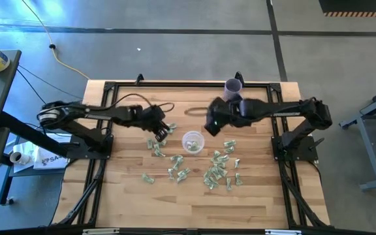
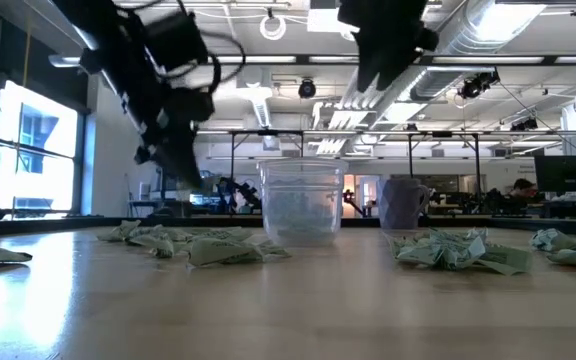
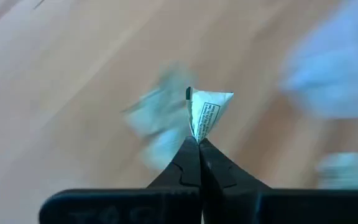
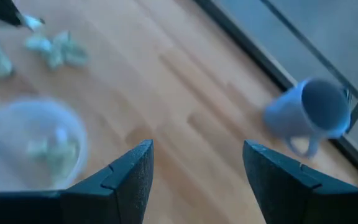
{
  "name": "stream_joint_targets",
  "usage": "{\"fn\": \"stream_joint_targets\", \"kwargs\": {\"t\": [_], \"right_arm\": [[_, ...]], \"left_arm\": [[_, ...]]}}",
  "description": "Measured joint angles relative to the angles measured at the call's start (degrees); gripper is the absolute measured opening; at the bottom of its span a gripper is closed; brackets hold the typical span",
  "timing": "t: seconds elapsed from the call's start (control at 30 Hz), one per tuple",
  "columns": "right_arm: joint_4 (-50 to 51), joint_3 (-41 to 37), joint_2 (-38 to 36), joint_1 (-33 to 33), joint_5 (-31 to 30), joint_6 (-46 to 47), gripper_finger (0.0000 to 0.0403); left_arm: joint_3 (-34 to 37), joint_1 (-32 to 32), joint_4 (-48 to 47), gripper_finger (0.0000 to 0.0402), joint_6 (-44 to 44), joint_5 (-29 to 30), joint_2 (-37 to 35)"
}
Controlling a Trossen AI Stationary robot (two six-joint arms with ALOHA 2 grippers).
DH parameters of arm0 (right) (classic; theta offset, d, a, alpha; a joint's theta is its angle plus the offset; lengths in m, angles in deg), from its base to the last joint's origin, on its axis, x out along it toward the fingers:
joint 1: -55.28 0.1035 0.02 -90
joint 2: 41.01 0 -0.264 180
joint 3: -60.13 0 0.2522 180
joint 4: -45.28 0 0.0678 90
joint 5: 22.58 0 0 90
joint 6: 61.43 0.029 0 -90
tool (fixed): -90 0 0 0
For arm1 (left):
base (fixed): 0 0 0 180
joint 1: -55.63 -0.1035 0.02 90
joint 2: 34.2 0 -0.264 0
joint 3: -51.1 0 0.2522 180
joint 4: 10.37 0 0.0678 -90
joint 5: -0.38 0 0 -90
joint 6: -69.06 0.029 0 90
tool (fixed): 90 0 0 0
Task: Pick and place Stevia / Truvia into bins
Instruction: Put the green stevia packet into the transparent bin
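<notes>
Several pale green and white sachets (image 1: 217, 171) lie scattered on the wooden table, most near and right of the clear cup (image 1: 192, 141); a few lie in the cup (image 4: 55, 152). My left gripper (image 1: 162, 133) is left of the cup, above the table, shut on one sachet (image 3: 207, 115). My right gripper (image 1: 209, 125) is open and empty, raised just right of and beyond the cup. My left gripper pinches one sachet by a narrow end or corner (image 3: 197, 134) between its two fingertips. The sachet sticks out beyond the fingertips, lifted clear of the table.
A grey mug (image 1: 233, 87) lies at the table's far edge behind my right arm; it also shows in the right wrist view (image 4: 312, 115). More sachets (image 1: 155, 149) lie below my left gripper. Bare wood lies along the near edge.
</notes>
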Motion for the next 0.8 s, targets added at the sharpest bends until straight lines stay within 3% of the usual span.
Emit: {"fn": "stream_joint_targets", "kwargs": {"t": [0.27,0.37,0.47,0.63,0.8], "right_arm": [[14.4,-1.6,0.0,7.0,-1.2,3.5,0.0236],[20.1,-5.0,-0.2,8.3,-2.0,3.3,0.0236],[21.0,-11.2,-2.3,9.6,-0.6,3.5,0.0236],[20.6,-22.3,-9.4,13.2,4.1,8.7,0.0236],[19.4,-27.7,-16.9,16.4,4.0,16.4,0.0236]], "left_arm": [[0.0,10.5,15.2,0.0022,-2.5,0.8,-3.7],[-0.4,12.9,22.1,0.0022,-3.0,3.6,-2.9],[-2.7,13.5,20.6,0.0022,-4.7,6.7,-0.6],[-11.3,13.4,19.9,0.0022,-5.9,5.8,7.0],[-22.1,13.4,9.1,0.0023,-5.9,4.3,16.6]]}}
